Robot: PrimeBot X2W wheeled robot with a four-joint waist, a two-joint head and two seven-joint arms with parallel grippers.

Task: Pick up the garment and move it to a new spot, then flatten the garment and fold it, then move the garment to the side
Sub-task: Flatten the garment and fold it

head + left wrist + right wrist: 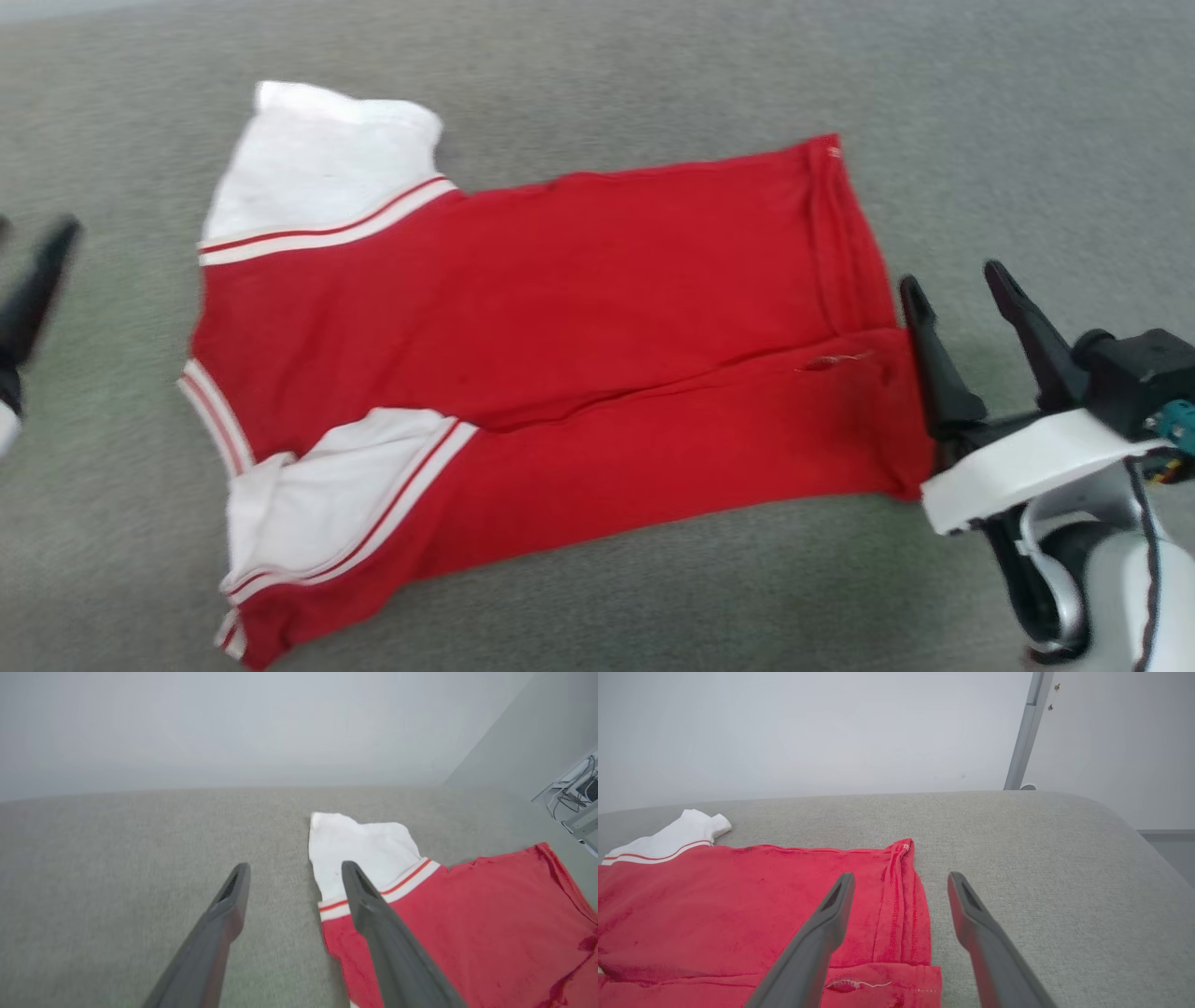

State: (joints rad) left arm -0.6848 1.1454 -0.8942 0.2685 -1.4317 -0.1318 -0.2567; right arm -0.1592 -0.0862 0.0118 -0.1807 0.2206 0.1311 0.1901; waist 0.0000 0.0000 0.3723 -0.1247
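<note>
- My right fingers (817, 938) stand wide apart, holding nothing, at the hem end of the red jersey (579, 308).
- One of them shows over the stitched hem (901, 905), the other over the bare grey desk (1041, 858).
- My left fingers (397, 952) are spread wide too, empty, at the jersey's sleeve end.
- The jersey lies flat on the desk between both pairs, folded lengthwise, its white sleeves (308, 168) with red stripe trim toward my left fingers.
</note>
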